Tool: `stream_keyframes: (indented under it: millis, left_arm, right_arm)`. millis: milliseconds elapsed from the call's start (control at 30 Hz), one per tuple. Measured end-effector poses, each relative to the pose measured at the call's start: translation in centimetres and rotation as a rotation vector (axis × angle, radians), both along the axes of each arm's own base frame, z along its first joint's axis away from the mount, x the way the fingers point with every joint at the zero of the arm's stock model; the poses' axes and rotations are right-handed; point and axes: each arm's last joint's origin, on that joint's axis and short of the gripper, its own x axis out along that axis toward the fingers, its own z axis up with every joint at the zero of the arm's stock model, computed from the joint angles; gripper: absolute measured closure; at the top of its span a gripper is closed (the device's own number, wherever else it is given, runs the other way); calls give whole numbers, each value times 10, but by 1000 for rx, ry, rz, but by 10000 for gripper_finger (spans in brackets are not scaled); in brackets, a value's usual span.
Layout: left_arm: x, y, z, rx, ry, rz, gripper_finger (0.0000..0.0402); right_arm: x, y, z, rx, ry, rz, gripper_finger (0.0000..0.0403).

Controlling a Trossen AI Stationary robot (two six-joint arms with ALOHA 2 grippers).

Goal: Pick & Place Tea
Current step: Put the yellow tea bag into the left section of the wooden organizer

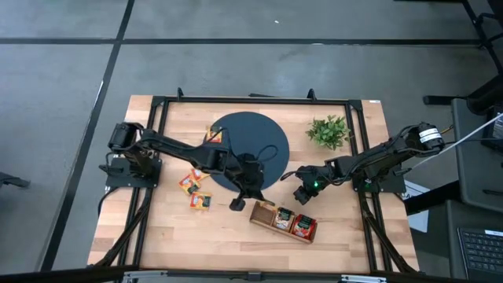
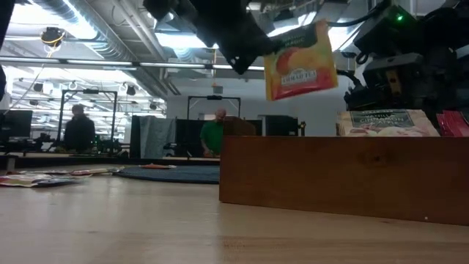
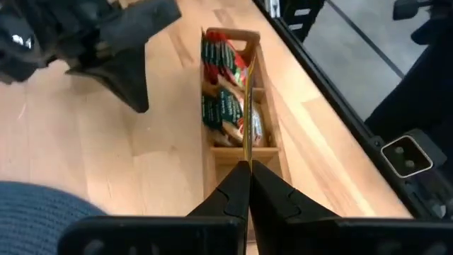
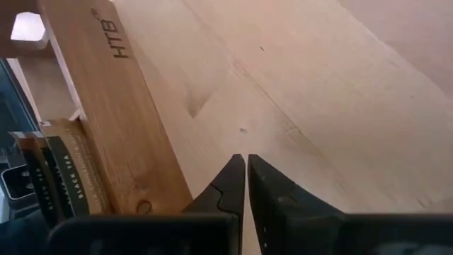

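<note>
Left gripper was clamped on an orange-yellow tea packet, above the wooden tray. Right gripper was nearly closed, empty, beside the tray.

floor: grey concrete lying around the table, dark seams crossing | ceiling lights: glowing at 10 o'clock | two people standing behind desks
</note>
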Motion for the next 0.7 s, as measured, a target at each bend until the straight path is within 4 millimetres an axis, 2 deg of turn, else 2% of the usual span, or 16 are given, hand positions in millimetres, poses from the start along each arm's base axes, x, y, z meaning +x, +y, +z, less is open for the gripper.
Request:
stream_keyframes:
  millis: [433, 700]
  left_arm:
    - [9, -4, -32, 43, 69, -35, 399]
    - [11, -4, -39, 153, 82, 39, 397]
  right_arm:
    - [0, 0, 0, -7, 0, -4, 379]
    - [0, 0, 0, -9, 1, -4, 379]
